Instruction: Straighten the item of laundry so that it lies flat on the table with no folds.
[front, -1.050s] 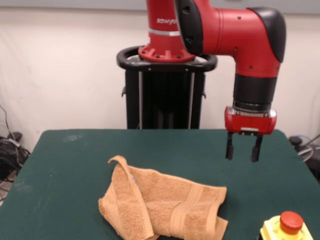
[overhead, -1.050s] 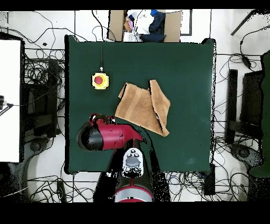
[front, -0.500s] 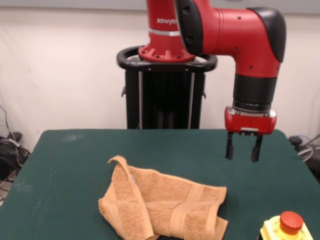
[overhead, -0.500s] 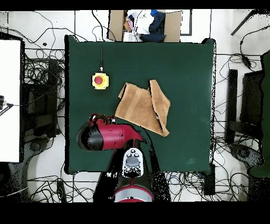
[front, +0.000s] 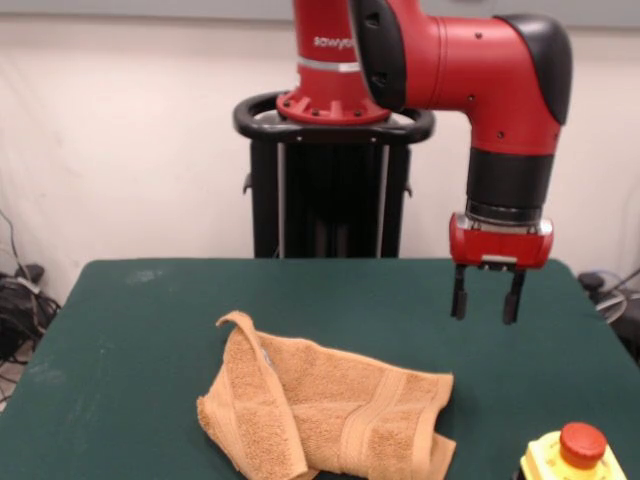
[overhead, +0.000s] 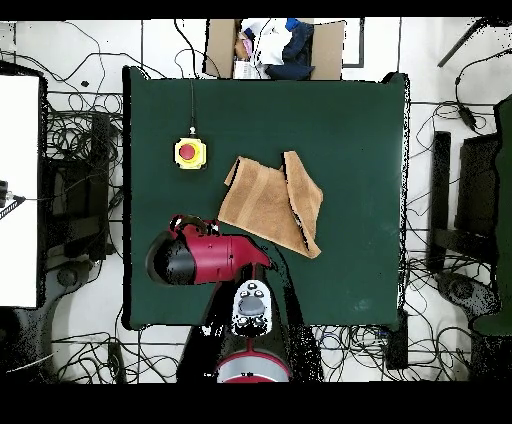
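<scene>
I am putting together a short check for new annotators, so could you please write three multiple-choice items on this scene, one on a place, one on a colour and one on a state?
1. Where is the gripper in relation to the towel?
A. Clamped on its folded edge
B. Up in the air to one side of it, apart from it
C. Pressed flat on its middle

2. What colour is the round button on top of the yellow box?
A. Red
B. Blue
C. White

3. How does the towel lie on the table?
A. Spread fully flat
B. Rolled into a tight tube
C. Partly folded over itself, with one corner curled up

Answers:
1. B, the front view shows bare table between the fingertips and the cloth.
2. A, it is red in both views.
3. C, one flap overlaps the rest.
</scene>
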